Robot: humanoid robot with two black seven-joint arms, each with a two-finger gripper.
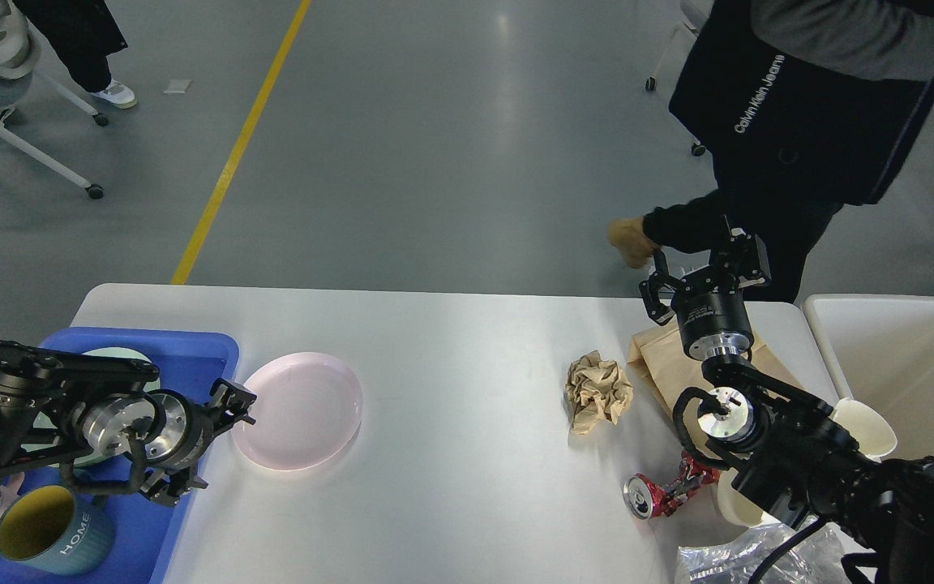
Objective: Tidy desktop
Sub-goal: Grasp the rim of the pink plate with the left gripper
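1. Desktop [467,357]: white-grey top, long axis running left to right, filling the lower view; everything below is placed relative to it.
2. Cream bin [913,365]: off its right end, empty as far as shown.
3. Blue tray [191,349]: on its left end, holding a green plate and two mugs [45,531].
4. Pink plate [298,410]: left of centre, just right of the tray.
5. Brown paper bag [661,369], crumpled paper [597,389], crushed red can [666,491]: right part, near the bin.
6. Left gripper [220,442]: at the tray's right edge, fingers parted, pointing at the pink plate just beside it; nearer arm, nothing between.
7. Right gripper [706,272]: raised above the bag, jaws wide, empty.
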